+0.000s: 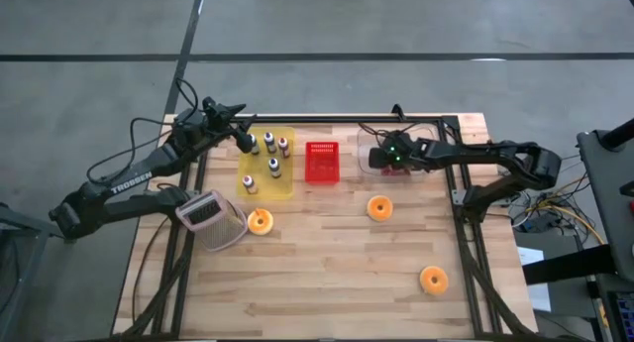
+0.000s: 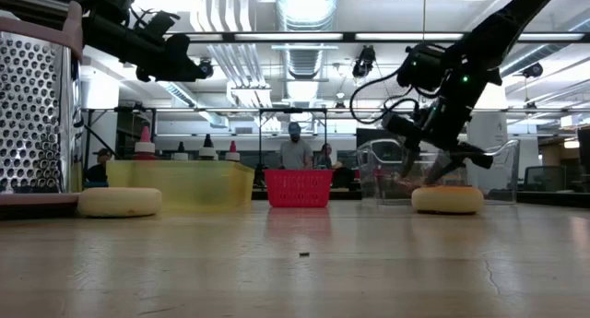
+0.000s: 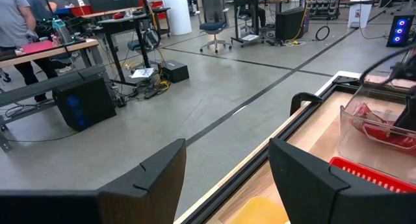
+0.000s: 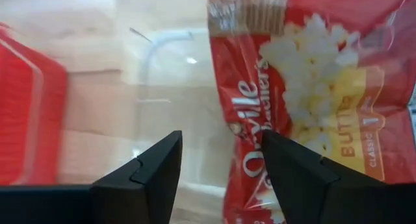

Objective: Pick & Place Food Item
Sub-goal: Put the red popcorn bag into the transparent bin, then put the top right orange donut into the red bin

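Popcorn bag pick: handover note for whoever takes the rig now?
Right gripper: open, empty, poised over the popcorn bag inside the clear bin at the table's far right.
Left gripper: open, empty, waiting above the yellow tray at the table's far edge.
Red basket sits between tray and bin.
Done: approach only; bag not gripped.
Left: close on bag, lift out, place; likely the basket, but the destination is not shown.

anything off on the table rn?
Not really: the metal grater stands upright at the left, right beside an orange donut. The two other donuts, yellow bottle tray and red basket look orderly.
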Motion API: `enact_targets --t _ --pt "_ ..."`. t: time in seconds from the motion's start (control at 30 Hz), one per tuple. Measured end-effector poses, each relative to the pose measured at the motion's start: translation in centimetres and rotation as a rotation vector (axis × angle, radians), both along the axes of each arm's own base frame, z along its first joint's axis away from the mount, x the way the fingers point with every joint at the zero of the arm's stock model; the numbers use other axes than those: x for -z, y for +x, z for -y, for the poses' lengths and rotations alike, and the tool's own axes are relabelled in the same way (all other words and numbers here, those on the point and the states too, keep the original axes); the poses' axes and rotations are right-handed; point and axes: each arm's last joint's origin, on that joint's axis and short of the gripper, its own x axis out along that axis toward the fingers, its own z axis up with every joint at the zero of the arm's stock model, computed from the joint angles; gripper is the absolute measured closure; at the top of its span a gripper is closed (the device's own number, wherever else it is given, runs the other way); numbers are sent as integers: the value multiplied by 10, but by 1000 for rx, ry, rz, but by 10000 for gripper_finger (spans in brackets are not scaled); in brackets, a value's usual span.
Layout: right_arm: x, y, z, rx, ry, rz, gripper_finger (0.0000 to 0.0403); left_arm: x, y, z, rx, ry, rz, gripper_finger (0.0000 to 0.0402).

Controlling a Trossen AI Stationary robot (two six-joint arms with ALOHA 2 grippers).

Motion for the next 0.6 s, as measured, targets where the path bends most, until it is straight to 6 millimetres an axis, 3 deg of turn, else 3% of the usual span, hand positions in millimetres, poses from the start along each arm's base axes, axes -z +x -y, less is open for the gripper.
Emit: enact_targets --t 0.4,0.6 --pt "-50 -14 -9 -44 -143 177 227 0 0 0 0 0 0 179" --pt "-78 -18 -20 -154 -170 361 228 0 0 0 0 0 0 179"
